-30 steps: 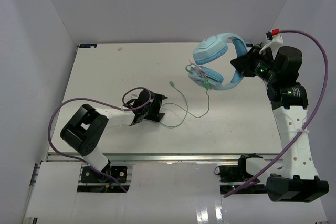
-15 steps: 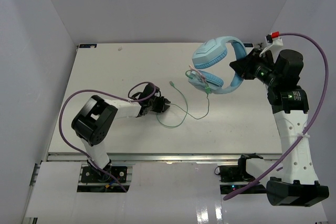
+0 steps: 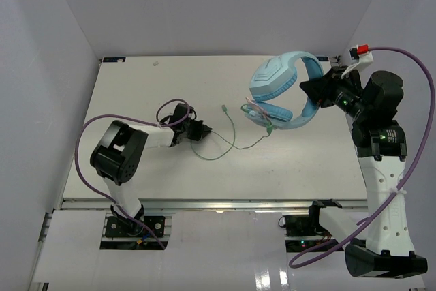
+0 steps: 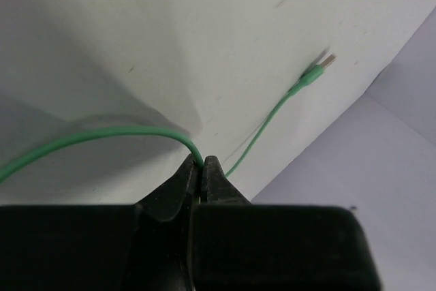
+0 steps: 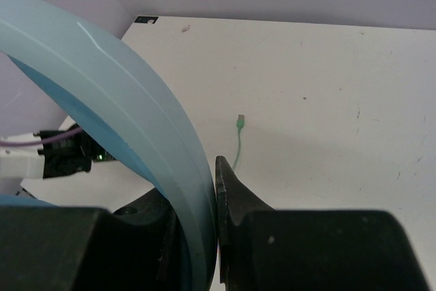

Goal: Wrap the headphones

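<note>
Headphones (image 3: 283, 90) hang at two o'clock, headband (image 5: 136, 134) clamped by right gripper (image 3: 311, 93); left gripper (image 4: 201, 165) pinches cable (image 4: 102, 133) tight.

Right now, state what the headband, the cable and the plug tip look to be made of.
Headband: likely hard plastic, light blue, smooth with a soft sheen; a pale highlight runs along its curve. Cable: thin green rubbery or soft plastic jacket, matte; it bends in loose curves. Plug tip: looks like bare metal, pale and greyish against the green sleeve, though small.
</note>
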`<state>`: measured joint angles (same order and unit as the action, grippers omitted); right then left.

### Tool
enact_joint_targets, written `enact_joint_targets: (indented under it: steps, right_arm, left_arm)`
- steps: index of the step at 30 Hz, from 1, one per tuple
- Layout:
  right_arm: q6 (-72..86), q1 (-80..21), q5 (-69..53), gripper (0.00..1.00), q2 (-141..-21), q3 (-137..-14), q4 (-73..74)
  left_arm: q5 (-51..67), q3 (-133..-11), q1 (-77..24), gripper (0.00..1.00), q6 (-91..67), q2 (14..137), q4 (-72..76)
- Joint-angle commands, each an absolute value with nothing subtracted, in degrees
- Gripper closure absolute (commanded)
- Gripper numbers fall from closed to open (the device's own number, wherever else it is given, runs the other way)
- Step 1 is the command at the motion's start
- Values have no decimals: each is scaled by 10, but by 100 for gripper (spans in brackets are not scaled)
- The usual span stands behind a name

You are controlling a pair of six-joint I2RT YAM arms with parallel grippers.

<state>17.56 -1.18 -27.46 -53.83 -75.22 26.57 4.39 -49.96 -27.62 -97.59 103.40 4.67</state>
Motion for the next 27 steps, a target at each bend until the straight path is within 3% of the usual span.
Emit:
enact_joint_targets:
  steps: [1, 8, 14, 22, 27]
  right_arm:
    - [102, -10, -379, 92, -510, -769, 252]
    - [-29, -27, -463, 92, -468, -686, 312]
    - [-74, -84, -404, 92, -464, -660, 327]
    - [-100, -170, -217, 92, -509, -636, 290]
    - [-76, -240, -65, 92, -576, -641, 229]
  left_arm:
    - [91, -598, -197, 100, -845, 987, 15]
    - [169, -934, -145, 100, -700, 1070, -160]
    - [282, -1170, -166, 100, -676, 1188, -231]
    - [284, -1265, -220, 100, -647, 1206, -237]
    - [219, -1270, -259, 100, -629, 1163, -236]
